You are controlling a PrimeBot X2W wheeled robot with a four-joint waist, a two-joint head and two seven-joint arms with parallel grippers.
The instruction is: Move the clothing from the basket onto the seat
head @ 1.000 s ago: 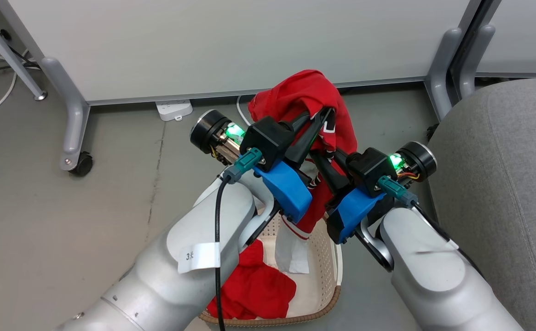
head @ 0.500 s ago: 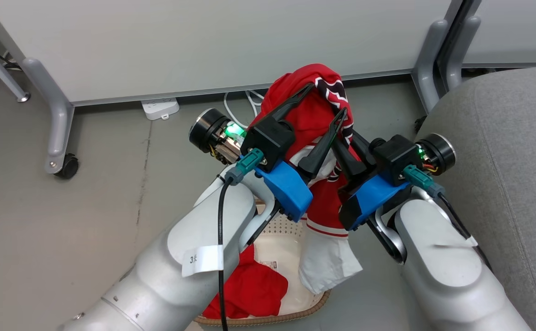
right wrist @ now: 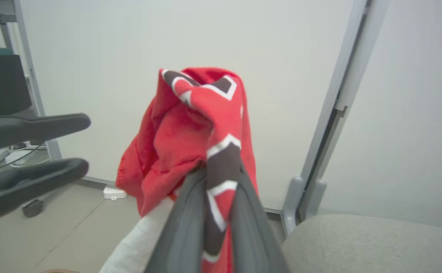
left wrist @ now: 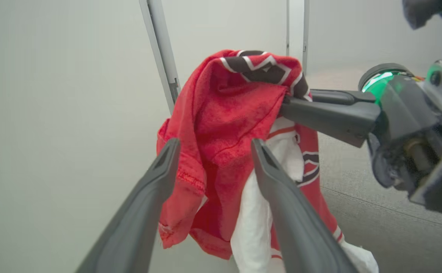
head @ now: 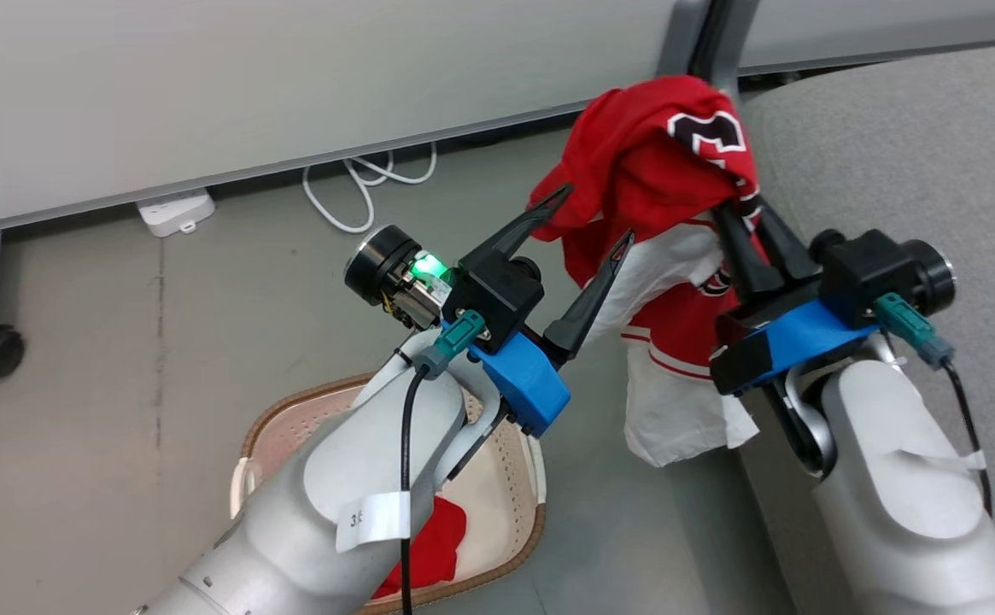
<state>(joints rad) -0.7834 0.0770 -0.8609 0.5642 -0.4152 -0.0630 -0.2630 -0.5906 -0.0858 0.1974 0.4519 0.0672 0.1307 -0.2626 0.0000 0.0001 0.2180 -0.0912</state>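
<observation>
"Jersey first. Where is it?"

"Bunched up in the air just beside the seat, with its white part dangling down along the seat's side. My right claw is clenched on a fold of it. The other red piece lies in the basket, well apart from the seat."

"And your left claw?"

"My left claw is released, fingers spread wide, tips right by the hem on the side away from the seat."

"What could go wrong?"

"One pinch carries everything. If the fold slips, it drops short of the seat. The hanging end could also drag on the seat's edge, or a spread finger could snag the hem."

"What's changed since a second ago?"

"Then both claws held it, over the basket. My left has let go, and the jersey has come across to the seat."
</observation>
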